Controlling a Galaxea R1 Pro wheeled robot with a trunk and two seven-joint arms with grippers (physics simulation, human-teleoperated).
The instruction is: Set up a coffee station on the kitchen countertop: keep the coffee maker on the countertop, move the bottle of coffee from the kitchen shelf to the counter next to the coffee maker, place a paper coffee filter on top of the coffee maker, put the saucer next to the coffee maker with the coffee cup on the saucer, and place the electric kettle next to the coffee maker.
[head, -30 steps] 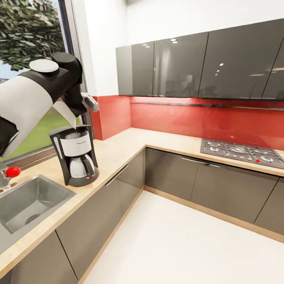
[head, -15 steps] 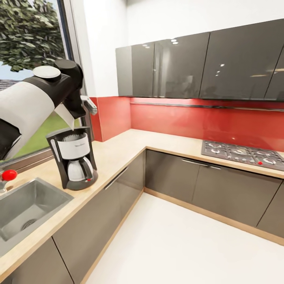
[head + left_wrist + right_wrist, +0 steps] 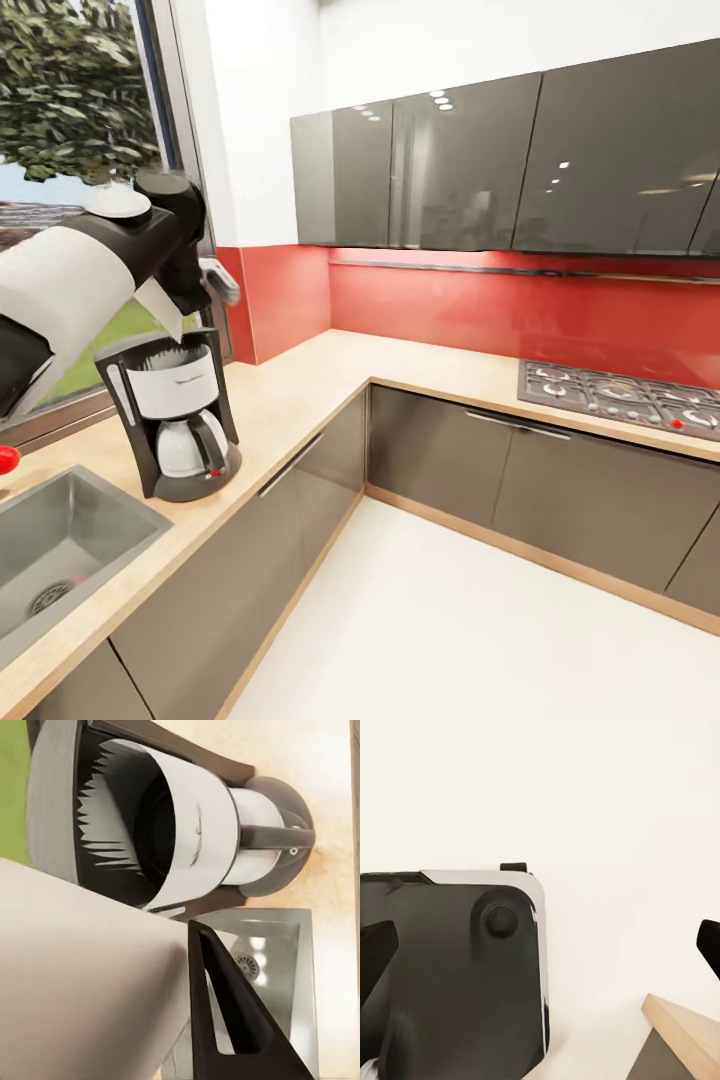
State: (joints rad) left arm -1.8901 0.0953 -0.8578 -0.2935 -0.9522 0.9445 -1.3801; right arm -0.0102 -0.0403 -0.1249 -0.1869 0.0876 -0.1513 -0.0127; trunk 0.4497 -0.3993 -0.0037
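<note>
The coffee maker point(image 3: 175, 420) stands on the kitchen countertop point(image 3: 300, 385) beside the sink; the left wrist view looks down on its open top point(image 3: 150, 817) and carafe. My left gripper point(image 3: 188, 295) hangs just above that top, shut on the white paper coffee filter point(image 3: 160, 300), whose lower tip reaches the machine's rim. In the left wrist view the paper coffee filter point(image 3: 75, 982) lies against one dark finger point(image 3: 232, 1027). My right gripper point(image 3: 540, 945) is open over the floor with nothing between its fingers point(image 3: 375, 949).
A steel sink point(image 3: 60, 530) is set into the counter left of the machine, with a red tap knob point(image 3: 5, 460). A gas hob point(image 3: 620, 395) sits on the far counter run under grey wall cabinets point(image 3: 500, 170). My dark base point(image 3: 450, 967) stands on white floor point(image 3: 450, 620).
The head camera has moved closer, so the coffee maker and sink have slid left and down in the picture, and the hob right and down. The left gripper still holds the filter right above the coffee maker's top.
</note>
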